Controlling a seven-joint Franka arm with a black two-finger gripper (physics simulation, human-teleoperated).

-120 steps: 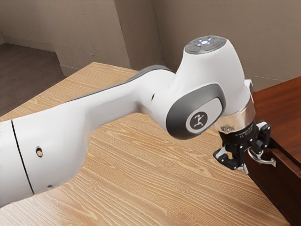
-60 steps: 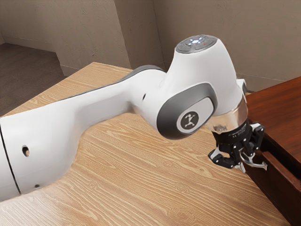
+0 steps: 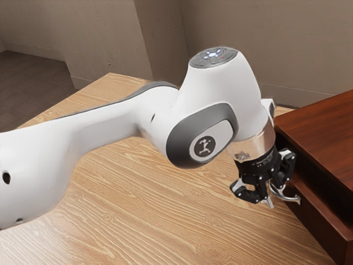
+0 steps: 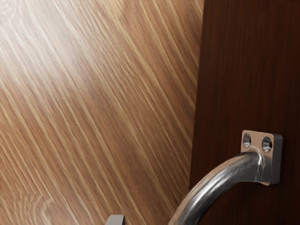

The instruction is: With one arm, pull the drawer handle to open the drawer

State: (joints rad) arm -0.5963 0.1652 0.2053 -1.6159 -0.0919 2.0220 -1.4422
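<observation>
A dark wooden cabinet [image 3: 325, 130] stands at the exterior view's right on the wooden table [image 3: 143, 215]. Its drawer [image 3: 320, 212] juts out a little from the cabinet's front toward the exterior view's left. A curved silver handle [image 3: 288, 197] is fixed to the drawer front. My black gripper [image 3: 268, 194] is shut on that handle, fingers pointing down. In the wrist view the handle [image 4: 220, 180] arcs from its mounting plate on the dark drawer front [image 4: 248, 70] down toward my hand.
The light table surface [image 4: 93, 93] stretches away from the drawer front to the exterior view's left. My white arm spans that side above the table. Plain walls stand behind.
My arm has drawn back toward the exterior view's left with the handle in the gripper. The drawer has slid out of the cabinet with it.
</observation>
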